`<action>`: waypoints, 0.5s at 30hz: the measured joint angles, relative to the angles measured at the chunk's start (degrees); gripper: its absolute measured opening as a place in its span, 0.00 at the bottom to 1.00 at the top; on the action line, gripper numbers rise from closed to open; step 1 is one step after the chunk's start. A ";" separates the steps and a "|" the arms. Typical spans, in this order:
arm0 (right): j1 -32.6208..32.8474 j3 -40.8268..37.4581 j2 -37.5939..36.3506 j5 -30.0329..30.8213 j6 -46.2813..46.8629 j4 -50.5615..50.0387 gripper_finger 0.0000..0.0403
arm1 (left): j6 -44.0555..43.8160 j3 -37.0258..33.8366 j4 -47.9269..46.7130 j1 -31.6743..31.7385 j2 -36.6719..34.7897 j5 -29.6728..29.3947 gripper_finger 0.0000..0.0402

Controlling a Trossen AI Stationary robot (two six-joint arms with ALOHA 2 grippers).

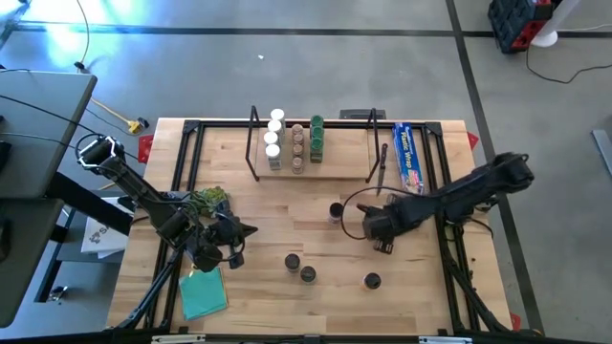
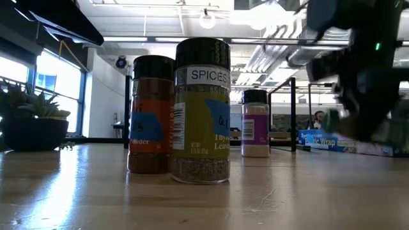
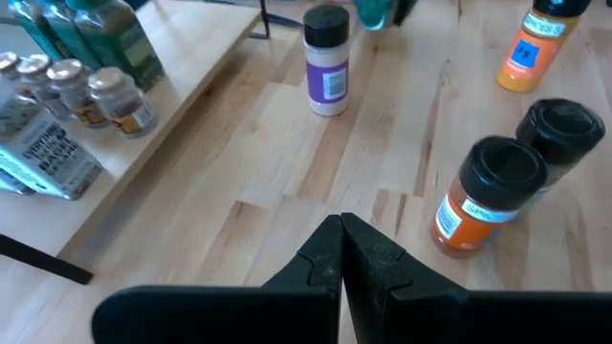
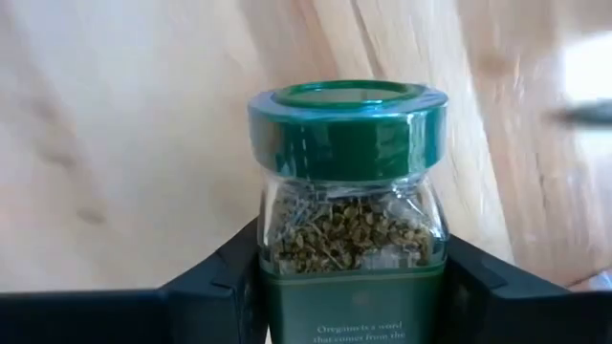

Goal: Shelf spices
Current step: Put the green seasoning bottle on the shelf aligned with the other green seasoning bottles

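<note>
The light-wood shelf [image 1: 311, 153] at the far middle holds rows of jars with white, tan and green lids. Black-lidded spices stand loose on the table: one [image 1: 336, 210] beside my right gripper and three nearer the front [image 1: 293, 260] [image 1: 308, 274] [image 1: 372, 280]. My right gripper [image 1: 368, 227] points down, shut on a green-lidded jar [image 4: 349, 201] of dried herbs; in the high view the gripper hides that jar. My left gripper [image 3: 341, 234] is shut on nothing and hovers over the table's left half [image 1: 247, 229]. My right gripper pinches the green-lidded jar's body [image 4: 277, 239] around the green label, one finger [image 4: 215, 287] on each side. The fingers come from above and lie across the jar. The jar lies sideways in the hold; whether it rests on the table I cannot tell.
A long blue wrap box [image 1: 409, 158] lies right of the shelf. A teal cloth [image 1: 203, 291] and a small green plant [image 1: 206, 201] sit by the left arm. The shelf's black uprights [image 1: 253, 139] stand at its ends. Bare wood lies between the shelf and the loose jars.
</note>
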 joint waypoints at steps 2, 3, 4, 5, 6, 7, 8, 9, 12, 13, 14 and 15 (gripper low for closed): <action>3.10 2.10 -1.94 3.45 3.42 0.06 0.46 | 0.01 0.00 0.24 0.00 0.00 -1.19 0.00; 4.94 3.39 -3.04 6.14 5.43 0.24 0.46 | 0.01 0.00 0.52 0.00 0.00 -1.91 0.00; 6.85 4.89 -4.12 9.58 7.22 0.70 0.46 | 0.02 0.00 1.14 0.02 0.00 -2.76 0.00; 8.70 6.43 -5.00 13.54 8.67 1.65 0.46 | 0.02 0.00 1.81 0.15 0.00 -3.89 0.00; 10.62 7.77 -5.65 17.79 9.51 3.11 0.46 | 0.06 0.00 2.58 0.39 0.00 -5.14 0.00; 12.32 9.02 -5.86 22.10 9.67 5.19 0.46 | 0.04 0.00 3.73 0.68 0.00 -6.46 0.00; 13.77 10.05 -5.87 26.36 9.44 8.04 0.46 | 0.11 0.00 5.20 1.06 0.00 -7.52 0.00; 15.09 10.89 -5.79 30.54 8.32 11.92 0.46 | 0.89 0.01 6.76 1.61 0.10 -8.38 0.00; 17.33 11.98 -4.14 37.25 -1.46 29.34 0.46 | 9.28 0.00 13.49 3.72 1.25 -9.51 0.00; 17.55 11.97 -3.08 37.46 -5.74 35.16 0.46 | 13.46 0.00 16.53 4.35 2.09 -9.62 0.01; 17.80 11.94 -1.84 37.33 -10.23 41.21 0.46 | 18.01 0.00 20.31 4.95 3.17 -9.69 0.02; 17.92 11.92 -0.48 36.63 -14.11 46.82 0.46 | 23.09 0.00 24.79 5.60 4.45 -9.25 0.04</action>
